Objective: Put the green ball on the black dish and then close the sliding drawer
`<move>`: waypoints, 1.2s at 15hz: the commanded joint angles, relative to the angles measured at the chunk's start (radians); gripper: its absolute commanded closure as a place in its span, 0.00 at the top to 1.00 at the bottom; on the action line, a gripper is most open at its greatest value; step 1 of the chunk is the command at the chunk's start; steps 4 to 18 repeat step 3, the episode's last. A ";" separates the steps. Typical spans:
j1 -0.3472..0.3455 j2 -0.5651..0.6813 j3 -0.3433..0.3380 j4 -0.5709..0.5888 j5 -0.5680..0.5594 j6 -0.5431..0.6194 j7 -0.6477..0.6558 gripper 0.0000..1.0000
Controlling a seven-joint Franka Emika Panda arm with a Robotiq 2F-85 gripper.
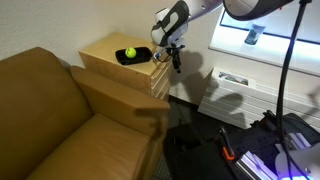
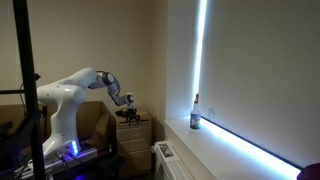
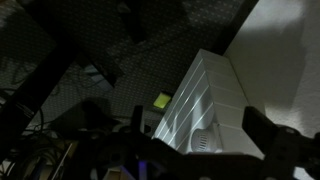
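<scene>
1. On the cabinet top point(image 1: 100, 50), near the edge closest to the arm, the green ball point(image 1: 130, 53) sits in the black dish point(image 1: 145, 56).
2. The gripper point(image 1: 176, 58) hangs just off that same edge, beside the dish's corner. It touches neither ball nor dish, and its fingers point down.
3. Jaws: in the wrist view the two fingers point(image 3: 264, 130) are spread wide with nothing between them.
4. The sliding drawer point(image 1: 159, 80) is in the cabinet face below the gripper. Whether it is pulled out or flush can't be told at this size.
5. Room to move: a brown couch point(image 1: 50, 110) butts against the cabinet's side, next to the drawer face. A white wall unit point(image 1: 235, 88) stands near on the gripper's side, with a dark strip of floor between it and the cabinet.
6. In an exterior view the gripper point(image 2: 128, 100) is just above the cabinet point(image 2: 135, 130). Ball and dish are too small and dark to pick out there. A bottle point(image 2: 195, 117) stands on the sill, well apart.
7. The wrist view is mostly dark. Only the wall unit's slatted top point(image 3: 210, 105) and a small yellow patch point(image 3: 161, 100) beside it can be read, and the fingers are cut off at the bottom edge.
</scene>
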State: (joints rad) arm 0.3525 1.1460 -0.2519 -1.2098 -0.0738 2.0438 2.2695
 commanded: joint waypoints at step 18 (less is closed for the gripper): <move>-0.119 0.039 0.040 0.054 -0.009 -0.043 0.046 1.00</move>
